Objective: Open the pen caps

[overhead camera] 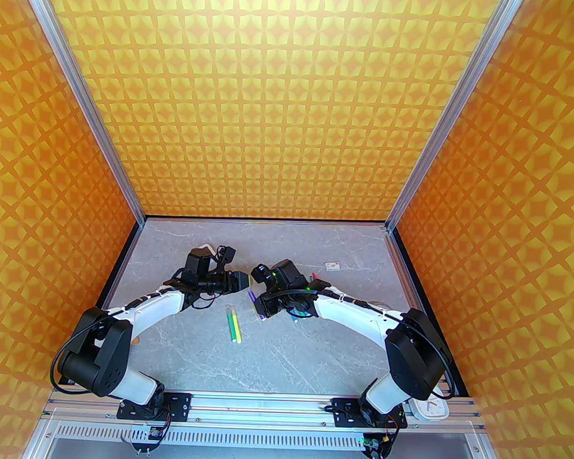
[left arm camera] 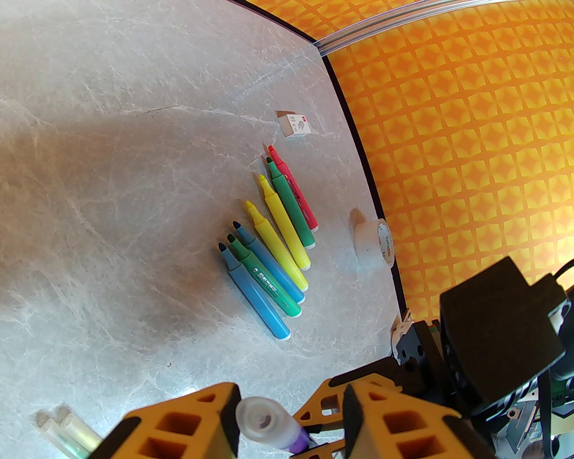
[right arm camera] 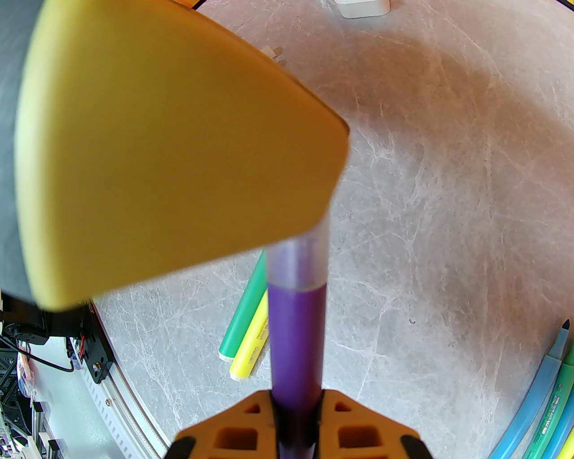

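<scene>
Grey marble-patterned table (overhead camera: 282,364): carries all loose items, and both arms reach in over its middle.

Left arm (overhead camera: 143,308) and right arm (overhead camera: 354,315): white and black, and their wrists meet at the purple felt-tip pen (right arm camera: 296,331), which is held clear of the table.

Right gripper (right arm camera: 296,399): the orange fingers are clamped on the lower barrel of the purple felt-tip pen, with its capped end pointing away from the wrist.

Left gripper (left arm camera: 291,408): the fingers are partly closed and straddle the capped end of the purple felt-tip pen. One pad lies against the cap. The other pad stands apart from it, so no grip is made.

White tape roll (left arm camera: 374,242): it lies flat, well off to the right-arm side of the purple felt-tip pen, near the table edge.

Row of seven uncapped pens (left arm camera: 273,246): two blue, two green, two yellow and one red lie side by side on the table, between the purple felt-tip pen and the tape roll.

Green and yellow pen pair (overhead camera: 233,323): they lie touching on the table, just on the arm-base side of the purple felt-tip pen, and both are capped.

Small white box (left arm camera: 293,124): it sits beyond the uncapped row, farther from the purple felt-tip pen.

Translucent whitish cap (left arm camera: 262,421): it is seated on the tip of the purple felt-tip pen
</scene>
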`<state>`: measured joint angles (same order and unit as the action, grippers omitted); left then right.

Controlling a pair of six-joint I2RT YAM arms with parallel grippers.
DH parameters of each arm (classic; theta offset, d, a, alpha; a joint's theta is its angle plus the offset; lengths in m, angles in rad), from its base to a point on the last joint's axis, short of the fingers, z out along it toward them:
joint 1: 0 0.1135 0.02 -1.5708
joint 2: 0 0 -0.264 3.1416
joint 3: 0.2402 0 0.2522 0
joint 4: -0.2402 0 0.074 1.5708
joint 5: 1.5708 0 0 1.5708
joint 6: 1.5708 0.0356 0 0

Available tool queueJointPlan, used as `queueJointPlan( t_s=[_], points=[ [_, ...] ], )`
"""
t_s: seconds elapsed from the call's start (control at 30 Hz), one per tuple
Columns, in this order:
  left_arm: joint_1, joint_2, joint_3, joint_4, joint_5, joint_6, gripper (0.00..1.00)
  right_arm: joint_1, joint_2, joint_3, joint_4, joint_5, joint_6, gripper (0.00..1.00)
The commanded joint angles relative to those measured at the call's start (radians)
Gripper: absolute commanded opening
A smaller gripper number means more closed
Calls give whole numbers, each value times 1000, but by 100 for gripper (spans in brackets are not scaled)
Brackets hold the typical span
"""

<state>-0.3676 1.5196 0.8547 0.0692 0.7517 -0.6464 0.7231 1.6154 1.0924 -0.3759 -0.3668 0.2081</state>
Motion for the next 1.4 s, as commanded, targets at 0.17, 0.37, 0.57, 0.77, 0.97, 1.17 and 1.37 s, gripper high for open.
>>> queueJointPlan(
  t_s=[0.17,0.37,0.57,0.77,0.97,1.17,1.37],
  points=[
    [-8,11,-9,42,17,-19,46,-5,-37,6,28,22,1,4],
    [-8,32,-24,105,-1,-86,49,-5,-46,0,27,33,0,3],
    [-8,44,-30,136,-3,-108,49,-5,-57,-9,30,43,-2,3],
    [-13,15,-37,115,0,-83,45,-7,-46,-3,38,41,2,3],
    [-20,11,-37,105,1,-70,41,-7,-34,8,42,29,3,2],
    [-20,18,-37,117,1,-72,35,-7,-31,9,36,31,0,3],
    [-19,21,-33,117,0,-74,28,-7,-19,7,32,25,1,3]
  ],
)
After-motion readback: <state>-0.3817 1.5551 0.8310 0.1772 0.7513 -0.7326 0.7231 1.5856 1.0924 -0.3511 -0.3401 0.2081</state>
